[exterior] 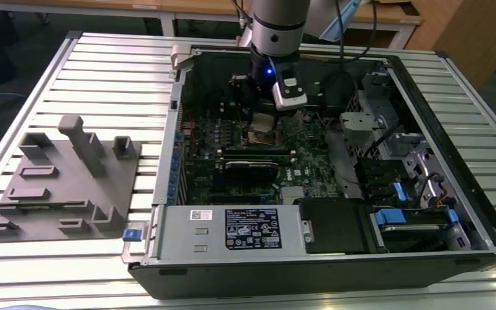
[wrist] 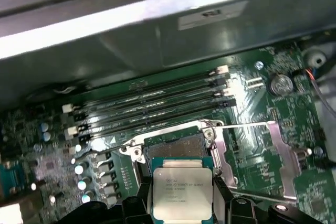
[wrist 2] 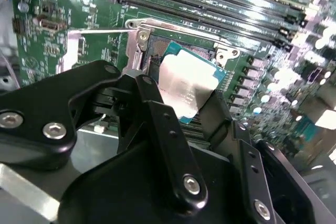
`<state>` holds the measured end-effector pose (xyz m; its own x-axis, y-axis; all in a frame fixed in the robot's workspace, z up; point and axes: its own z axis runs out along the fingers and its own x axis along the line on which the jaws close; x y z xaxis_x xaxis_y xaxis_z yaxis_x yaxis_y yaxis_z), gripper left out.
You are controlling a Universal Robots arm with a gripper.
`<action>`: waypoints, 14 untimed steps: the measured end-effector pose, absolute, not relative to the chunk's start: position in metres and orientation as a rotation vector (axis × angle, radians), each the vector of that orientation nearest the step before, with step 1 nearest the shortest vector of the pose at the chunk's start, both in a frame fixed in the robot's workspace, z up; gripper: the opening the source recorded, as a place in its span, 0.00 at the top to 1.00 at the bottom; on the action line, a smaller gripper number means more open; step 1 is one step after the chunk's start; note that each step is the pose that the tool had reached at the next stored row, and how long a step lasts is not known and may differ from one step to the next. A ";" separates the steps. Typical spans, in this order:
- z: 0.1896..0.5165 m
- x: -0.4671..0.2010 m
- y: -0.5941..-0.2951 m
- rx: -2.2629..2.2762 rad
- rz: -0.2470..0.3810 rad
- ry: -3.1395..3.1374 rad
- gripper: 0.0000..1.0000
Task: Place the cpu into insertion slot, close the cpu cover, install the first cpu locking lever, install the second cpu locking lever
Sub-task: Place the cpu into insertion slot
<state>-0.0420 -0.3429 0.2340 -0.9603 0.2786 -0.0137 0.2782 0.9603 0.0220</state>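
Observation:
My gripper (wrist: 181, 205) is shut on the cpu (wrist: 181, 186), a flat square silver chip clamped at two opposite edges by the black fingers (wrist 2: 157, 114). The chip hangs just above the green board, slightly off to one side of the insertion slot (wrist: 173, 144), whose dark centre lies bare. The cpu cover (wrist: 286, 156) is swung open and lies flat beside the slot. A thin locking lever (wrist: 247, 125) sticks out along it. In the exterior view the gripper (exterior: 263, 115) reaches down into the open computer case over the slot (exterior: 261, 131). The second wrist view shows the cpu (wrist 2: 186, 85) tilted over the slot (wrist 2: 157, 51).
Long black memory slots (wrist: 152, 106) run close beside the socket. The case wall (wrist: 157, 19) rises just behind them. Drive bays and cables (exterior: 394, 187) fill the exterior view's right side of the case. A grey part fixture (exterior: 62, 181) sits on the slatted table (exterior: 101, 77).

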 end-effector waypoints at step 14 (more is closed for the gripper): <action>0.233 -0.042 -0.343 0.829 0.028 3.011 0.46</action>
<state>-0.0420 -0.3429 0.2326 -0.8590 0.5118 -0.0136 0.5115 0.8590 0.0220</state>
